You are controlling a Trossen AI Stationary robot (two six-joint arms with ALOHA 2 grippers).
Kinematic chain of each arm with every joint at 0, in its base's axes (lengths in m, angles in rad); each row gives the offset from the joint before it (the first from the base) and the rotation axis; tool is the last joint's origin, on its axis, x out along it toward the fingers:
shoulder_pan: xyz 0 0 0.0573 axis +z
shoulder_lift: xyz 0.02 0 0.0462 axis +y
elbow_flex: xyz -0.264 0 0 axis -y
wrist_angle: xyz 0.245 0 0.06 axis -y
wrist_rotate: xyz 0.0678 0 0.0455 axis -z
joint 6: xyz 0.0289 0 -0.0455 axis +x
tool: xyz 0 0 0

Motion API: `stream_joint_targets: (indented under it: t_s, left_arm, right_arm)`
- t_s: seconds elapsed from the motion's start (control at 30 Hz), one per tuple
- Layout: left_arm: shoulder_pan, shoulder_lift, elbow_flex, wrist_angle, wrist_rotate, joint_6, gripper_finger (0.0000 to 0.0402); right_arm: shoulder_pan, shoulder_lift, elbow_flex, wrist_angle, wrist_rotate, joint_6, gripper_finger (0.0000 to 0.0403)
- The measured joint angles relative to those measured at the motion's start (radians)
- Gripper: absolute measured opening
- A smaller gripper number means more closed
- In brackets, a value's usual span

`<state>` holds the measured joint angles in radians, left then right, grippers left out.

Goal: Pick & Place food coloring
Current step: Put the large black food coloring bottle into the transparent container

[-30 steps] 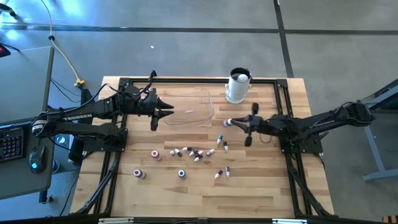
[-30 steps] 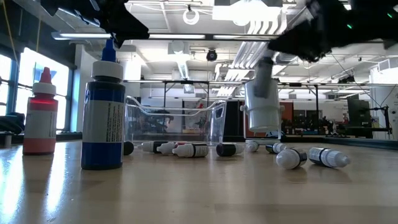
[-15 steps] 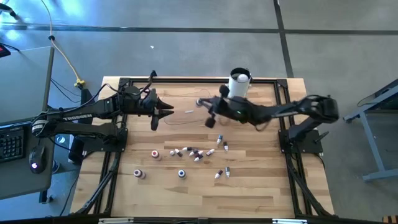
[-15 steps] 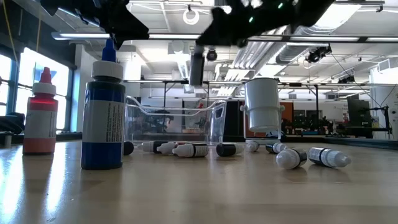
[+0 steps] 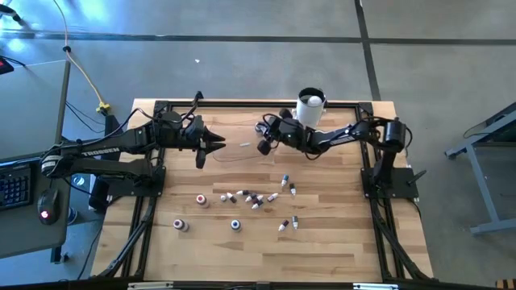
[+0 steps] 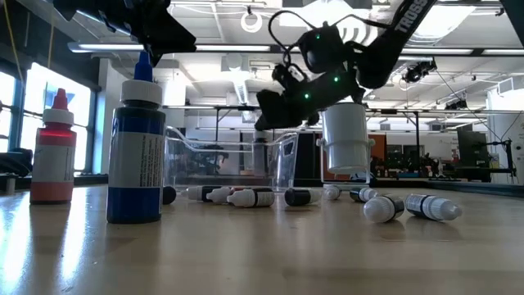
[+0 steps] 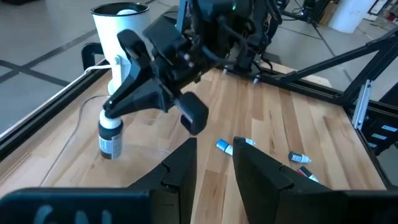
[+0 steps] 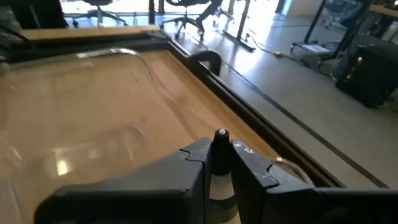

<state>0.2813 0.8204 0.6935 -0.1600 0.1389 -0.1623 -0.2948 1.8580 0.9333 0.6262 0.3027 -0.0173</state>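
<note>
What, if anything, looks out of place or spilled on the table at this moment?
Nothing looks spilled or damaged. The loose food coloring bottles lie scattered on their sides mid-table, awaiting sorting. The right gripper holds one bottle upright above the clear bin.

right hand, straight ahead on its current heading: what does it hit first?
Probably the clear plastic container. The right hand, shut on a small food coloring bottle, points across that container's floor toward its far wall. Depth is unclear, so it may pass above the rim instead.
</note>
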Motion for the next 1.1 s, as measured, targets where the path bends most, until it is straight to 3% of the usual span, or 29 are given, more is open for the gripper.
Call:
stream_joint_targets:
  t_s: [0.27, 0.7, 1.1]
  left_arm:
    - [0.0, 0.0, 0.0, 0.0, 0.0, -0.002, 0.0104]
    - [0.0, 0.0, 0.0, 0.0, -0.001, -0.03, 0.0104]
    - [0.0, 0.0, 0.0, 0.0, -0.001, -0.03, 0.0104]
  right_arm:
    - [-0.018, 0.007, 0.0, -0.008, 0.065, -0.009, 0.0034]
    - [-0.072, 0.008, 0.002, -0.071, 0.002, 0.107, 0.0038]
    - [-0.072, 0.009, 0.002, -0.073, -0.02, 0.13, 0.0092]
